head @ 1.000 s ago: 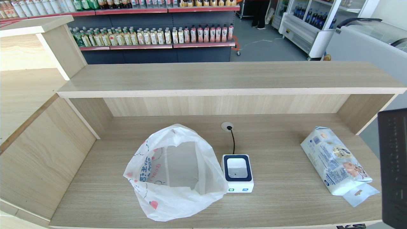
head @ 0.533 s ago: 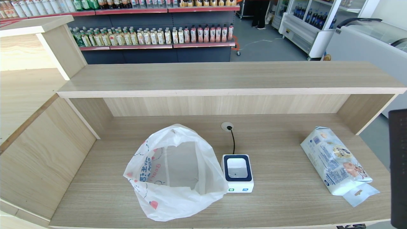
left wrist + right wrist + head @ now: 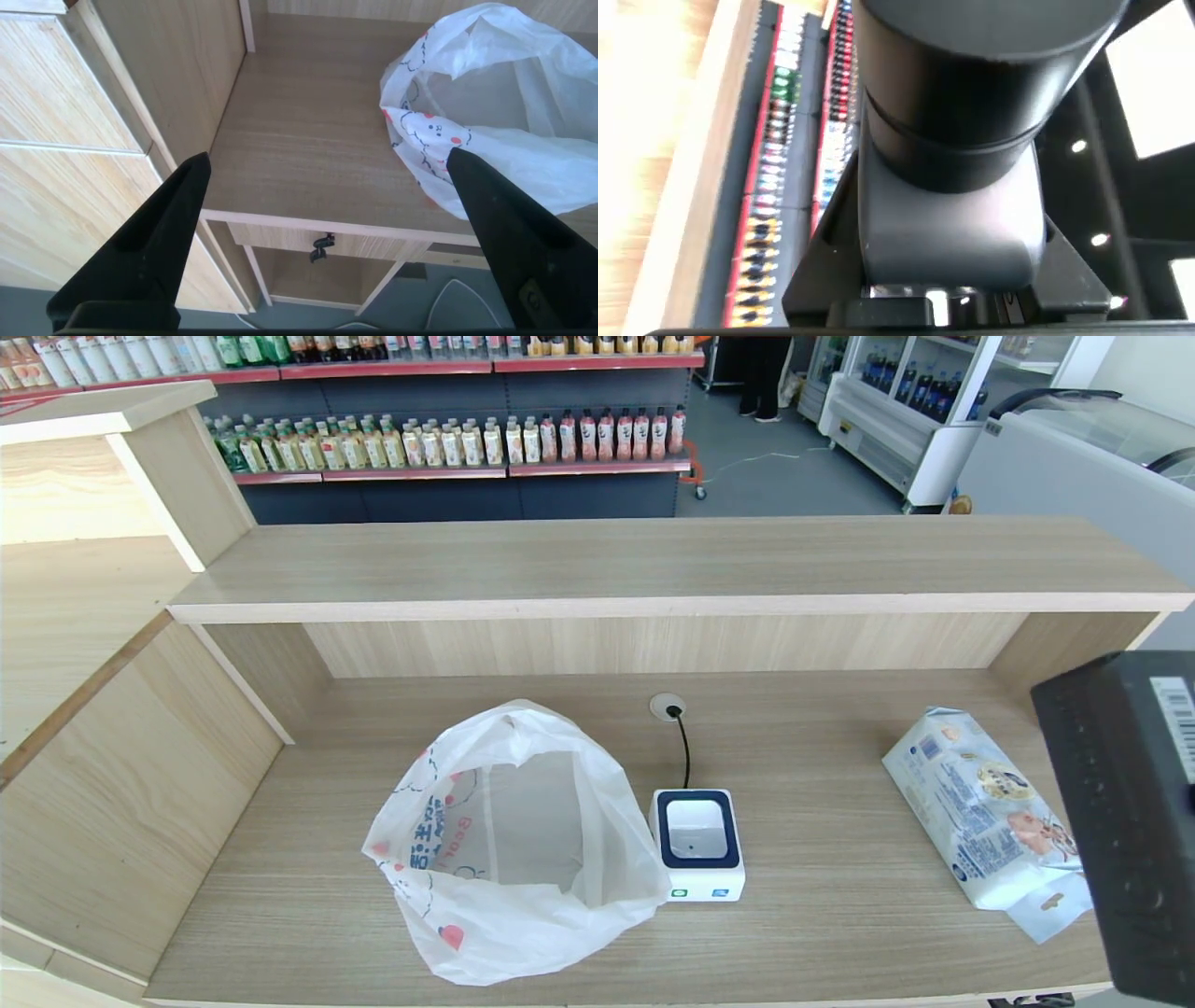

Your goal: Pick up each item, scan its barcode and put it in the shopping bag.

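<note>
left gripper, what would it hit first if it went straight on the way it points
Probably the bare counter top near its front edge, beside the shopping bag. The left gripper holds its open fingers around that wood; the bag's rim is close to one, so depth is unsure.

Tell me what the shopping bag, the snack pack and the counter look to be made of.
The shopping bag looks like thin, translucent white plastic film: it is crinkled and light passes through its wall. The snack pack is probably glossy printed plastic film, with a clear hang tab. The counter is matt wood-grain board, likely laminate.
</note>
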You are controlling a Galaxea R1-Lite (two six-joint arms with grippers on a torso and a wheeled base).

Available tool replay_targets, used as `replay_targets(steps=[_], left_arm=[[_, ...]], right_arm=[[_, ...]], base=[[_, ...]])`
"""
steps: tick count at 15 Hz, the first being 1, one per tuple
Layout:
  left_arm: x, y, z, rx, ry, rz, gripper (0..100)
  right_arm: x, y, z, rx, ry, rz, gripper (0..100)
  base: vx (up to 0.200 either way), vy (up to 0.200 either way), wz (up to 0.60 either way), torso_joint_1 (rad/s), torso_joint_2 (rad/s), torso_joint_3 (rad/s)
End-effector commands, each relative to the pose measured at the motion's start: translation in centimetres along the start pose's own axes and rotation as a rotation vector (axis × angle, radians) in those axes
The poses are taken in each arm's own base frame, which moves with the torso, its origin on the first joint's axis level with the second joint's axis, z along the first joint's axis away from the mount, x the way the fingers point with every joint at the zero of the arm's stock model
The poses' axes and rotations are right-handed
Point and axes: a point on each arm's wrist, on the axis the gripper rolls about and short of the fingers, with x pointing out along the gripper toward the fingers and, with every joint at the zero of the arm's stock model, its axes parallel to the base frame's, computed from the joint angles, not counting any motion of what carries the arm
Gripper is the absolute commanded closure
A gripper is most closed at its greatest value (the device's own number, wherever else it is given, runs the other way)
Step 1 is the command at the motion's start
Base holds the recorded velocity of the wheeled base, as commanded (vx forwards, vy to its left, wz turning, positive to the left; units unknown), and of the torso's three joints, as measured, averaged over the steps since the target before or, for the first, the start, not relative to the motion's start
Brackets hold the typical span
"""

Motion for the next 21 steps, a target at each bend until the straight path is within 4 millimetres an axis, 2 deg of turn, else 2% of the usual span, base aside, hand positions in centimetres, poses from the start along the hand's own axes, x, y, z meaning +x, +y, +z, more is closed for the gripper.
replay_targets(steps=[1,3,4,7,9,11,15,18,21], left_arm=[[0.0,0.0,0.0,0.0,-0.001,0.001,0],[0.0,0.0,0.0,0.0,-0.001,0.001,0],[0.0,0.0,0.0,0.0,-0.001,0.0,0],[0.0,0.0,0.0,0.0,-0.001,0.001,0],[0.0,0.0,0.0,0.0,-0.001,0.0,0],[0.0,0.0,0.0,0.0,-0.001,0.001,0],[0.0,0.0,0.0,0.0,-0.001,0.0,0],[0.0,0.0,0.0,0.0,-0.001,0.0,0],[0.0,0.0,0.0,0.0,0.001,0.001,0]], right_arm=[[0.1,0.9,-0.2,0.224,0.129,0.101,100],[0.3,0.7,-0.9,0.412,0.308,0.118,100],[0.3,0.8,-1.4,0.568,0.484,0.112,100],[0.7,1.1,-2.7,0.845,0.778,0.029,100],[1.3,2.2,-2.8,1.054,0.85,0.052,100],[0.9,3.1,-3.0,1.246,0.977,0.066,100],[0.6,4.3,-4.8,1.578,1.277,-0.074,100],[-0.7,5.2,-7.3,1.651,1.54,-0.095,100],[-1.3,5.0,-9.2,1.641,1.665,-0.086,100]], base=[[0.0,0.0,0.0,0.0,0.0,0.0],[0.0,0.0,0.0,0.0,0.0,0.0],[0.0,0.0,0.0,0.0,0.0,0.0],[0.0,0.0,0.0,0.0,0.0,0.0],[0.0,0.0,0.0,0.0,0.0,0.0],[0.0,0.0,0.0,0.0,0.0,0.0],[0.0,0.0,0.0,0.0,0.0,0.0],[0.0,0.0,0.0,0.0,0.0,0.0],[0.0,0.0,0.0,0.0,0.0,0.0]])
